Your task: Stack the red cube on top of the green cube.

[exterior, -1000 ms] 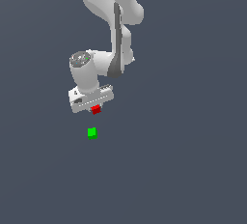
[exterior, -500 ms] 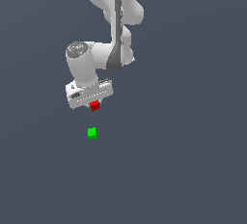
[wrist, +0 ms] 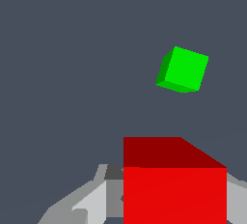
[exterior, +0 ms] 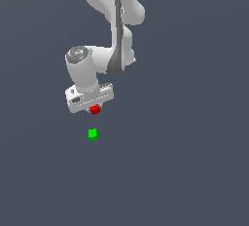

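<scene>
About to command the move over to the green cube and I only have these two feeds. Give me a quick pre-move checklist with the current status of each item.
1. Red cube in the gripper: ok, it sits between the fingers in both views.
2. Red cube lifted clear of the green cube: ok, the wrist view shows a gap between them.
3. Green cube in sight and unobstructed: ok, visible in both views.
4. Red cube centred over the green cube: not ok, the green cube sits off to one side in the wrist view.
5. Cube faces squared to each other: not ok, the green cube looks rotated relative to the red one.
6. Grip firmness: cannot tell.
</scene>
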`<state>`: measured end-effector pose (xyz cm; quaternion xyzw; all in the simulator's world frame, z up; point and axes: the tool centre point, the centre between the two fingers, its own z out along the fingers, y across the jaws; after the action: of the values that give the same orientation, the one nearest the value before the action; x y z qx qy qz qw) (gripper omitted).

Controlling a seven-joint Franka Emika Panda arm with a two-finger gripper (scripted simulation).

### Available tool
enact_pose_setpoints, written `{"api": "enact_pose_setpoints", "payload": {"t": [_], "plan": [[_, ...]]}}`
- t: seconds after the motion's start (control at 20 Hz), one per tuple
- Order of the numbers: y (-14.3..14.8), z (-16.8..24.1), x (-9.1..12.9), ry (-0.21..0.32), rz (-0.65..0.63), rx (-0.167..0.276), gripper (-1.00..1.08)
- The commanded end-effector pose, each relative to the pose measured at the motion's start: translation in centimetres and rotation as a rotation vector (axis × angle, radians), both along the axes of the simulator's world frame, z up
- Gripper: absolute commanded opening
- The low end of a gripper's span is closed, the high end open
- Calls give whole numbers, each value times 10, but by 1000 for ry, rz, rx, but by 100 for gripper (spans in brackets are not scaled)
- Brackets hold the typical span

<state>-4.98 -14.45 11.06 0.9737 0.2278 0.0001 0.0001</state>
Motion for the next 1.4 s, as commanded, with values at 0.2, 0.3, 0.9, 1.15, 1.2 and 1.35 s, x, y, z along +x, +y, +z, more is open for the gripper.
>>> {"api": "enact_pose_setpoints", "payload": {"t": [0.2,0.3,0.9,1.15,1.2,1.35], "plan": [[-2,-13,26,0,0,0,-100],[-3,-19,36,0,0,0,-100],[-8,-43,85,0,0,0,-100],[-9,-47,92,0,0,0,-100],[-9,-47,93,0,0,0,-100],[-9,-47,94,0,0,0,100]]}}
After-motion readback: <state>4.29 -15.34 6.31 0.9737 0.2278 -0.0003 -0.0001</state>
